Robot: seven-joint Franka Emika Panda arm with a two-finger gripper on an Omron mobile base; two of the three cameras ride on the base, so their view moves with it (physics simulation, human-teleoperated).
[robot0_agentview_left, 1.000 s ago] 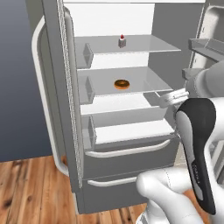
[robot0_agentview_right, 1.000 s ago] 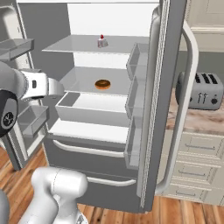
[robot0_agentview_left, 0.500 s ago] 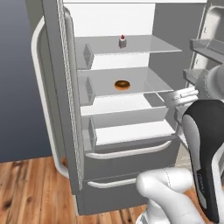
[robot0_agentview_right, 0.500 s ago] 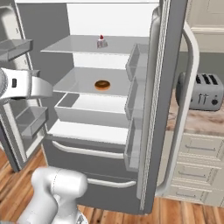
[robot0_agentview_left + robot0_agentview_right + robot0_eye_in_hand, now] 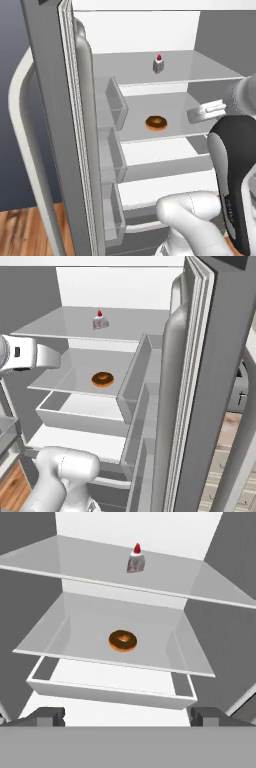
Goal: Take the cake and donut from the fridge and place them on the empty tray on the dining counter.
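Observation:
The fridge stands open before me with its white interior and glass shelves. The cake, a tiny white slice with a red berry, sits on the upper shelf. One shelf below lies the brown-glazed donut, near the middle. My gripper is open, its fingertips wide apart, short of the shelves' front edge and higher than the donut. In the left base view the hand hangs right of the donut. The tray and the dining counter are out of view.
Door bins line the left door and more bins line the right door. A white drawer sits under the donut's shelf. Beyond the right door, a grey toaster stands on a counter above cream drawers.
The whole picture has grown and shifted: the base has driven closer to the fridge. The hand has come nearer the shelves. Cake and donut lie where they were.

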